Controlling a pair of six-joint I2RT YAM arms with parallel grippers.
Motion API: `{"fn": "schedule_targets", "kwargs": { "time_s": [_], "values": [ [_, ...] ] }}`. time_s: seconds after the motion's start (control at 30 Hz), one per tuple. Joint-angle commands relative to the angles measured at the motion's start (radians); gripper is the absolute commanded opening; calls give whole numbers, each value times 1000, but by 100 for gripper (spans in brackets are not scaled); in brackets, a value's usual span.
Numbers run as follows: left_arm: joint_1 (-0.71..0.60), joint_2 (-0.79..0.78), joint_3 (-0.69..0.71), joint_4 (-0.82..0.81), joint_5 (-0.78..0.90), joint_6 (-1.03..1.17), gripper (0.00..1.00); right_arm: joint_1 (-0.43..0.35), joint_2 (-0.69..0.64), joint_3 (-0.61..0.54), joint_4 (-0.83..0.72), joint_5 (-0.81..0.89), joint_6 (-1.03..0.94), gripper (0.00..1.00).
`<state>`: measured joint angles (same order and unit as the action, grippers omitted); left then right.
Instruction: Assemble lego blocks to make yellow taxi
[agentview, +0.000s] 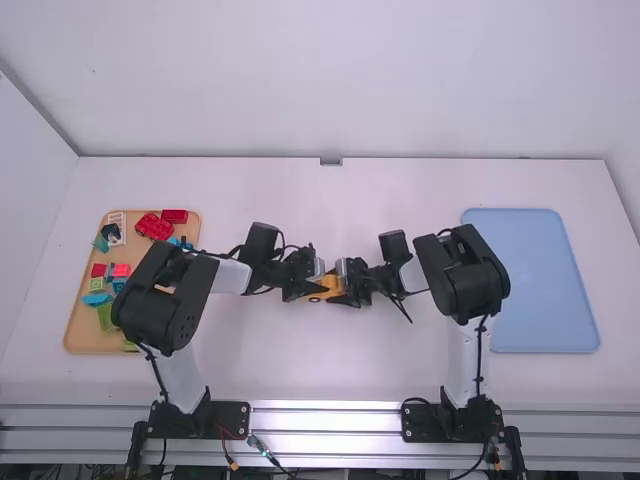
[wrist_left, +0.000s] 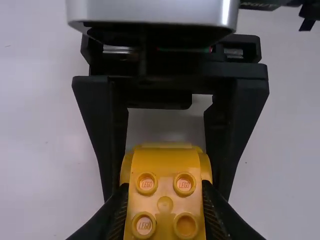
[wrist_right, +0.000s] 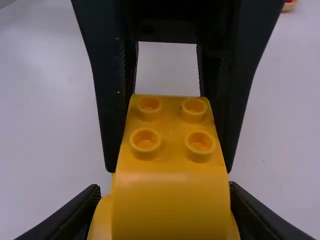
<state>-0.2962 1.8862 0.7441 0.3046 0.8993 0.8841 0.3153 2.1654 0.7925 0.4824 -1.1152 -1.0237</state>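
Between the two arms, over the table's middle, is a yellow block car (agentview: 327, 289) with a small dark round spot low on its side. My left gripper (agentview: 311, 287) holds one end and my right gripper (agentview: 347, 287) the opposite end. In the left wrist view the left gripper (wrist_left: 165, 210) is closed on the sides of the studded yellow car (wrist_left: 165, 167); the other gripper's fingers flank its far end. In the right wrist view the right gripper (wrist_right: 167, 207) grips the rounded end of the yellow car (wrist_right: 170, 200), with the left fingers beside the studs beyond.
An orange-tan tray (agentview: 85, 338) with red, green and blue blocks and a picture card (agentview: 116, 228) lies at the left, partly under the left arm. A blue tray (agentview: 545, 280) lies at the right, beyond the right arm. White table (agentview: 330, 370) surrounds the grippers.
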Motion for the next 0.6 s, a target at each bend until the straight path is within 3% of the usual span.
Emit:
{"fn": "schedule_targets", "kwargs": {
  "time_s": [0.0,0.4,0.57],
  "values": [
    [-68,43,-31,-36,-137,2,2,13,20,13,4,15,4,56],
    [-72,42,-31,-59,-222,-5,2,13,20,13,4,16,5,56],
    [-63,19,-31,-46,-179,-5,18,13,20,13,4,16,13,56]
  ]
}}
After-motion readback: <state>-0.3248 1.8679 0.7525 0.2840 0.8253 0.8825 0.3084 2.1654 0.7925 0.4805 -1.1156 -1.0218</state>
